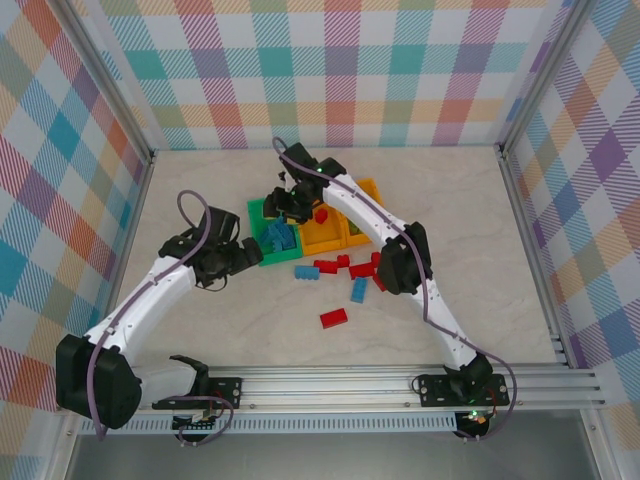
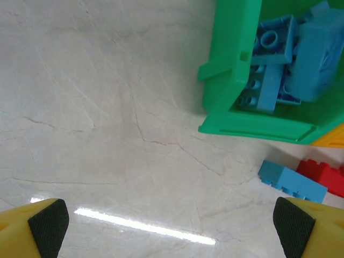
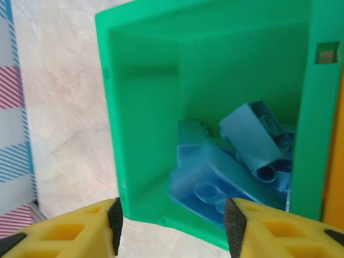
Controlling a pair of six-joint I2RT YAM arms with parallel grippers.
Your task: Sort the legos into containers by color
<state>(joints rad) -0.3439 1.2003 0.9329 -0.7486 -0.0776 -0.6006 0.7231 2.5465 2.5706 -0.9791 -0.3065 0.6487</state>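
Observation:
The green container (image 1: 262, 232) holds several blue legos (image 1: 280, 238). My right gripper (image 1: 288, 205) hovers right over it. In the right wrist view the right gripper (image 3: 173, 226) stands open above the green container (image 3: 140, 107), and a blurred blue lego (image 3: 215, 183) lies among the others below the jaws. My left gripper (image 1: 245, 258) sits just left of this bin, well above the table. The left gripper (image 2: 171, 228) is wide open with bare table between its pads. Two orange containers (image 1: 322, 238) (image 1: 368, 195) stand to the right; a red lego (image 1: 321, 214) lies in the nearer one.
Loose legos lie in front of the bins: blue ones (image 1: 306, 272) (image 1: 358, 290) and red ones (image 1: 327, 266) (image 1: 362, 268) (image 1: 333, 318). A blue lego (image 2: 292, 181) and a red one (image 2: 322, 174) rest near my left gripper's right finger. Checked walls enclose the table.

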